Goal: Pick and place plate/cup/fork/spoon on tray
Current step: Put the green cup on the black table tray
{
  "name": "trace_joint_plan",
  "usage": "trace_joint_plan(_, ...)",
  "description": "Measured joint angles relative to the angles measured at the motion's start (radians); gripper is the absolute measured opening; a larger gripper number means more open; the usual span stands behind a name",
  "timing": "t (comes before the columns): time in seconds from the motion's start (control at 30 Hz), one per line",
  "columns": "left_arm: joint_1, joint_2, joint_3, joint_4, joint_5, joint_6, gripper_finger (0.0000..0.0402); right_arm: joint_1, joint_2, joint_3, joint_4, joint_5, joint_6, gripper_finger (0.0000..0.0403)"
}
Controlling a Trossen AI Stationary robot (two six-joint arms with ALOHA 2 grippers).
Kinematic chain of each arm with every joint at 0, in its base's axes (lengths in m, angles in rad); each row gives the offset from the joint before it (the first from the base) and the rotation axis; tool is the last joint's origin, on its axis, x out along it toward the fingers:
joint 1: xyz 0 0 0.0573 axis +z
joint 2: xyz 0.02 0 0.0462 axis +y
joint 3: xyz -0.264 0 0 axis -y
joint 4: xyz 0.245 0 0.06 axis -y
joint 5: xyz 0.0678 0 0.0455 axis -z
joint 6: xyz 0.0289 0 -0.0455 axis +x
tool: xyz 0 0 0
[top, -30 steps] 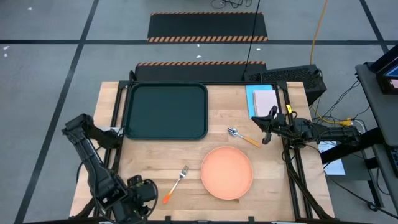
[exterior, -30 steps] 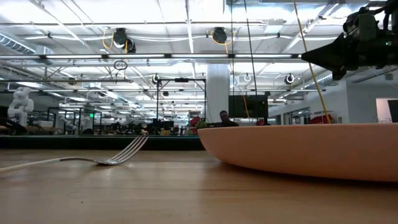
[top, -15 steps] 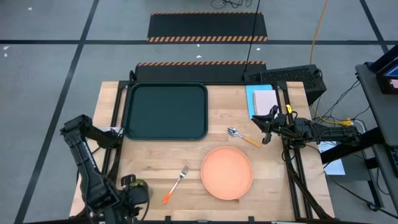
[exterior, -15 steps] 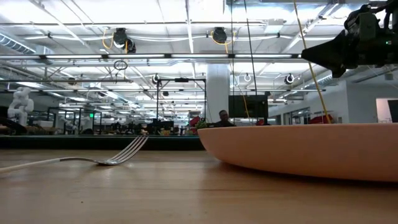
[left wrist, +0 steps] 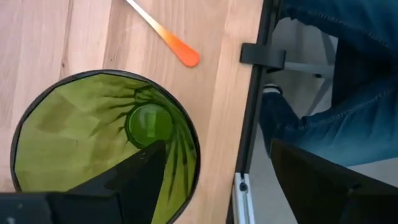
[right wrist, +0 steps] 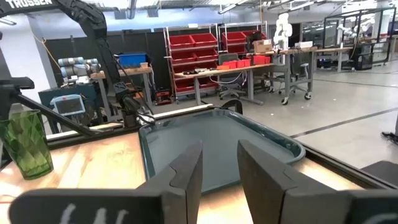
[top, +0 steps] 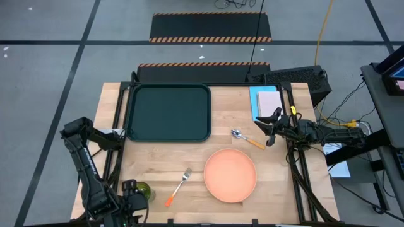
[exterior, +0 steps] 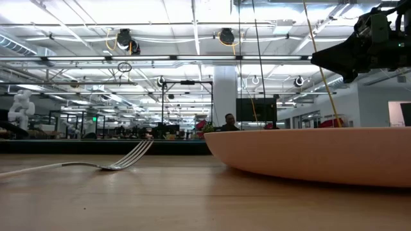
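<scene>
The green cup (top: 143, 191) stands upright on the table's near left corner. My left gripper (left wrist: 214, 149) is open over it: one finger is over the cup's mouth (left wrist: 106, 143), the other is outside its rim, past the table's near edge. The fork (top: 178, 186) lies right of the cup, and the orange plate (top: 230, 174) lies farther right. The spoon (top: 246, 139) lies beyond the plate. My right gripper (top: 270, 129) hangs open above the spoon's handle end with nothing between its fingers (right wrist: 186, 174). The dark tray (top: 169, 112) sits at the far left. My left gripper comes at the cup from above, pointing down, one finger (left wrist: 134, 177) over the cup's inside and one outside its wall. I cannot tell whether either finger touches the cup. The cup stands upright on the table.
A blue sheet with a pale notepad (top: 268, 101) lies at the far right, behind my right gripper. A person's legs in jeans (left wrist: 336, 74) stand just past the table's near edge by the cup. Bare wood lies between tray and plate.
My left gripper has drawn back toward the table's near left corner, and the green cup, hidden under it before, now shows beside it in the high view.
</scene>
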State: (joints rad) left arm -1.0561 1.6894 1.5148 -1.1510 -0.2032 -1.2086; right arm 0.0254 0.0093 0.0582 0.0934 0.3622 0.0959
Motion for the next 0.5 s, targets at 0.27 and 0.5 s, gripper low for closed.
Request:
trace_joint_plan(0.27,0.008,0.0,-0.001,-0.013,-0.012,0.059,0.0268,0.0,0.0,0.0,0.0,0.0,-0.002,0.0096)
trace_joint_plan(0.5,0.007,0.015,-0.001,-0.007,-0.016,0.047,0.0206,0.0,0.0,0.0,-0.001,-0.001,0.008,0.0096)
